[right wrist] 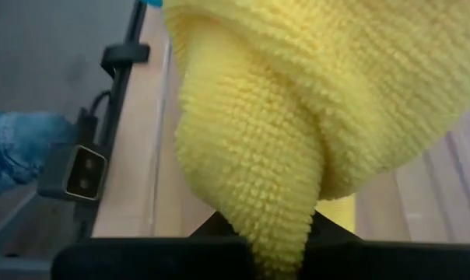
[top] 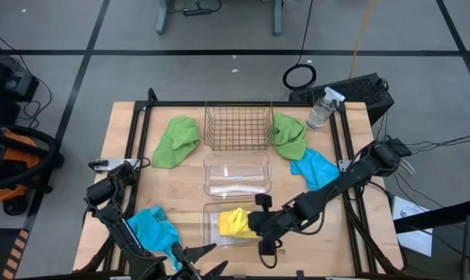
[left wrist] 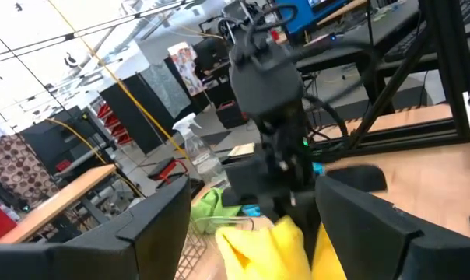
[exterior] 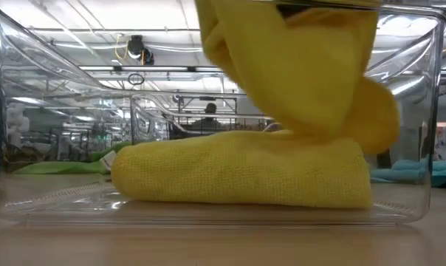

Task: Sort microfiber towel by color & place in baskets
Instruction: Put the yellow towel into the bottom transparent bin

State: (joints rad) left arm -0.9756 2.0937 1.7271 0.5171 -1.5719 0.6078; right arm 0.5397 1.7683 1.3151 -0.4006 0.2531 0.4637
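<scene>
High view shows the worktop [top: 118, 124] with 3 baskets in a column down its middle. At the far edge stands the copper wire-mesh basket [top: 237, 124], which looks to hold nothing. 1 green towel [top: 177, 141] lies crumpled just beside its left side and another green towel [top: 289, 135] touches its right side. A clear spray bottle [top: 320, 109] stands near the far right corner. In front of the mesh basket comes the middle clear plastic basket [top: 236, 176], with nothing seen inside. 1 sky-blue towel [top: 314, 168] lies to its right, partly under the right arm. Another blue towel [top: 152, 228] sits near the front left corner, beside the left arm.

Nearest the front edge is the second clear plastic basket [top: 213, 232]. Low view shows 1 yellow towel [exterior: 245, 171] lying folded flat on its floor, its fine looped pile plain to see. Above it hangs a second yellow towel [exterior: 297, 66], bunched and drooping, pinched in the right tool [top: 256, 222], whose fingers are pressed together on the cloth over the basket.

The left tool [top: 190, 260] waits at the front edge with its fingers spread, holding nothing.
</scene>
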